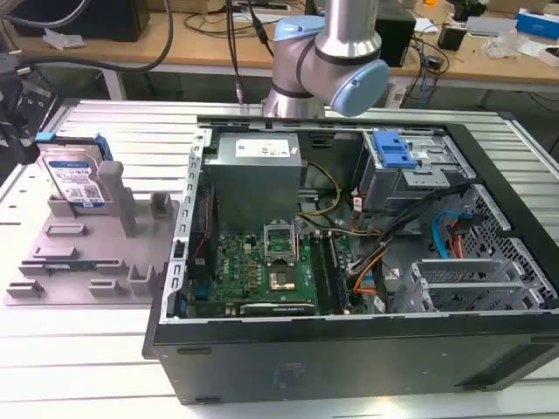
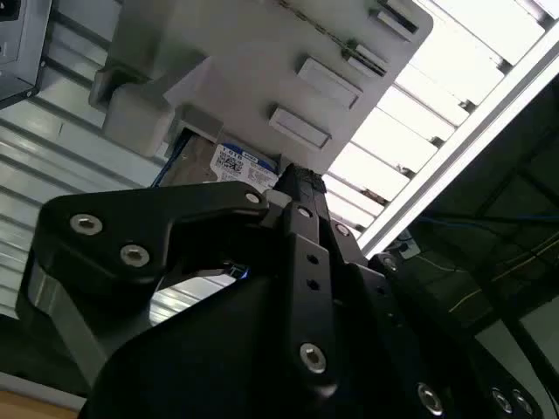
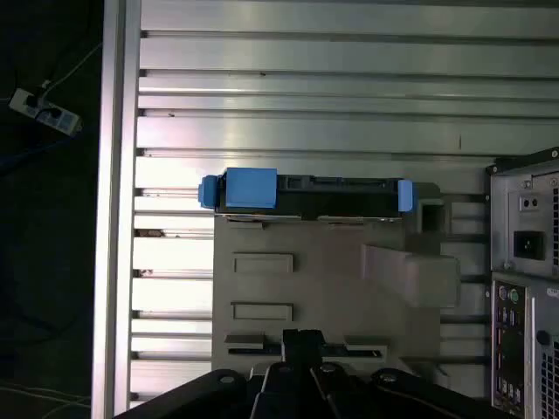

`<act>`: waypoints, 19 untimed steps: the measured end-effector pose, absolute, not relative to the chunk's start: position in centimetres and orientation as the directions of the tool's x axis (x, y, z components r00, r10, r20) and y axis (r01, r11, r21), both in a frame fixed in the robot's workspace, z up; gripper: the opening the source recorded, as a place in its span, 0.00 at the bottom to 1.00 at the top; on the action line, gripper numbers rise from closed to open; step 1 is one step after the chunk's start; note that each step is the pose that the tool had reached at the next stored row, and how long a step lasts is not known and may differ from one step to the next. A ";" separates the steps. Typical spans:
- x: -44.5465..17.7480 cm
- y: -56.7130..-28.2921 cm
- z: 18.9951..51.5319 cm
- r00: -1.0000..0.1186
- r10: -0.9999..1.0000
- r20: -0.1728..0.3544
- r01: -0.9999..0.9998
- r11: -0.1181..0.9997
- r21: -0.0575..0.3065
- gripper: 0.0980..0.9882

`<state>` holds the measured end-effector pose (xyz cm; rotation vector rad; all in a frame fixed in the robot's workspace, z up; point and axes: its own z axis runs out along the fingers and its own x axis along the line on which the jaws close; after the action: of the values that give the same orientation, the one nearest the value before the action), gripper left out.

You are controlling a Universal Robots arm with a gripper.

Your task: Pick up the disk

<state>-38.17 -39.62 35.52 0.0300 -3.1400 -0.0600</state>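
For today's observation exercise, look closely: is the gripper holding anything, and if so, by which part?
Nothing looks held. The disk stands on edge in the grey holder, and the gripper is apart from it in the first wrist view.

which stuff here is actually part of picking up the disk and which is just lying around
Job: disk, standing in the grey holder tray; gripper.
Lying about: open computer case, motherboard, power supply, blue latch piece.

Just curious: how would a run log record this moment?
disk: upright in holder tray | gripper: apart from disk | pick-up: not done
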 end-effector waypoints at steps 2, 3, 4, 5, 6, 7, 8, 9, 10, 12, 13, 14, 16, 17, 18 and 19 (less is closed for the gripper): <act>-38.2 -39.6 35.5 -1.000 -0.019 0.001 -0.019 0.999 0.038 0.01; -38.2 -39.6 35.5 -1.000 -0.019 0.000 -0.019 0.999 0.038 0.01; -38.2 -39.6 35.5 -1.000 -0.019 0.000 -0.019 0.999 0.038 0.01; -38.2 -39.6 35.5 -1.000 -0.019 0.001 -0.019 0.999 0.038 0.01; -38.2 -39.6 35.5 -1.000 -0.019 0.000 -0.019 0.999 0.038 0.01; -38.2 -39.6 35.5 -1.000 -0.019 0.001 -0.019 0.999 0.038 0.01; -38.2 -39.6 35.5 -1.000 -0.019 0.001 -0.019 0.999 0.038 0.01; -38.2 -39.6 35.5 -1.000 -0.019 0.001 -0.019 0.999 0.038 0.01; -38.2 -39.6 35.5 -1.000 -0.019 0.000 -0.019 0.999 0.038 0.01; -38.2 -39.6 35.5 -1.000 -0.029 0.001 -0.029 0.999 0.038 0.01; -38.2 -39.6 35.5 -0.997 -0.077 0.000 -0.077 0.996 0.038 0.01; -38.2 -39.6 35.5 -0.992 -0.122 0.001 -0.122 0.992 0.038 0.01; -38.2 -39.6 35.5 -0.981 -0.195 0.000 -0.194 0.980 0.038 0.01; -38.2 -39.6 35.5 -0.973 -0.233 0.000 -0.233 0.972 0.038 0.01; -38.2 -39.6 35.5 -0.959 -0.282 0.000 -0.282 0.959 0.038 0.01; -38.2 -39.6 35.5 -0.946 -0.324 0.000 -0.324 0.945 0.038 0.01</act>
<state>-38.17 -39.62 35.51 0.5145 -3.0918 -0.0589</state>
